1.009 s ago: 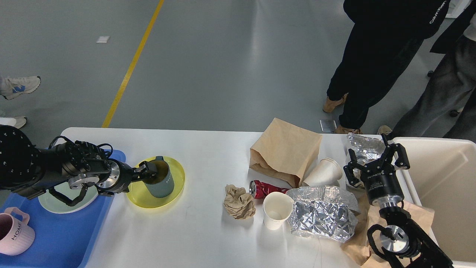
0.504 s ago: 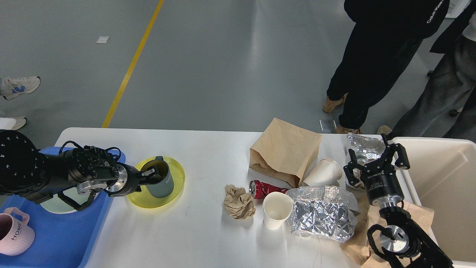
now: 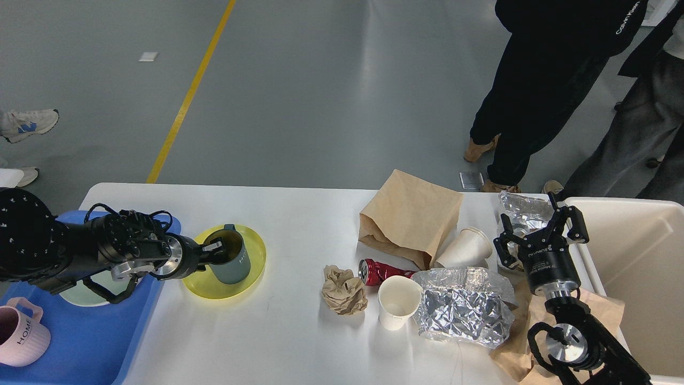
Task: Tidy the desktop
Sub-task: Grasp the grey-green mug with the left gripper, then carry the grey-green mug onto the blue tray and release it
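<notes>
The white desktop (image 3: 299, 331) carries litter on its right half and dishes on its left. A grey-green mug (image 3: 233, 266) stands on a yellow plate (image 3: 224, 286). My left gripper (image 3: 216, 252) comes in from the left and is shut on the mug's near rim, one finger inside and one outside. My right gripper (image 3: 538, 231) stands open at the right. It points away from me, above a crumpled foil bag (image 3: 521, 206), with nothing between its fingers.
A blue tray (image 3: 80, 347) at the left holds a pink mug (image 3: 18, 337) and a pale green plate (image 3: 75, 297). Mid-table lie a paper wad (image 3: 343, 290), a red can (image 3: 377, 271), two paper cups (image 3: 398, 309), a brown bag (image 3: 411, 216) and a foil bag (image 3: 462, 313). A cream bin (image 3: 636, 256) stands at the right, with people beyond.
My left wrist has turned and shifted slightly right and its open gripper has closed on the mug's rim. The mug has barely moved. The right arm is still.
</notes>
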Controlling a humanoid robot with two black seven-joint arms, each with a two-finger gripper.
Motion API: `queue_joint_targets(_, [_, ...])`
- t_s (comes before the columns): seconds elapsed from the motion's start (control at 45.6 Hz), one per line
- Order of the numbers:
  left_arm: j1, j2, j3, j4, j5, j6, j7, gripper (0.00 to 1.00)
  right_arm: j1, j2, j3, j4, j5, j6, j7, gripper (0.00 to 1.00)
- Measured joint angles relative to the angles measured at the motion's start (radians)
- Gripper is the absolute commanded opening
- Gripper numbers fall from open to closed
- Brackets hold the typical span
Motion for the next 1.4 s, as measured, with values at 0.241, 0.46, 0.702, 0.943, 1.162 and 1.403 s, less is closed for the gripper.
queue_joint_targets(0.241, [0.002, 0.0, 0.002, 0.0, 0.006, -0.001, 0.0, 0.19, 0.0, 0.0, 0.0, 0.0, 0.0, 0.0, 0.0, 1.0])
queue_joint_targets(0.46, [0.002, 0.002, 0.0, -0.001, 0.048, -0.016, 0.031, 0.0, 0.0, 0.0, 0.0, 0.0, 0.0, 0.0, 0.0, 1.0])
queue_joint_targets(0.702, [-0.009, 0.007, 0.0, -0.004, 0.05, -0.021, 0.062, 0.0, 0.0, 0.0, 0.0, 0.0, 0.0, 0.0, 0.0, 1.0])
queue_joint_targets(0.943, [-0.026, 0.013, 0.0, -0.009, 0.05, -0.052, 0.063, 0.0, 0.0, 0.0, 0.0, 0.0, 0.0, 0.0, 0.0, 1.0])
queue_joint_targets(1.162, [-0.096, 0.016, 0.008, -0.048, 0.049, -0.14, 0.09, 0.0, 0.0, 0.0, 0.0, 0.0, 0.0, 0.0, 0.0, 1.0])
queue_joint_targets(1.403, [-0.355, 0.03, 0.123, -0.262, 0.052, -0.246, 0.171, 0.0, 0.0, 0.0, 0.0, 0.0, 0.0, 0.0, 0.0, 1.0])
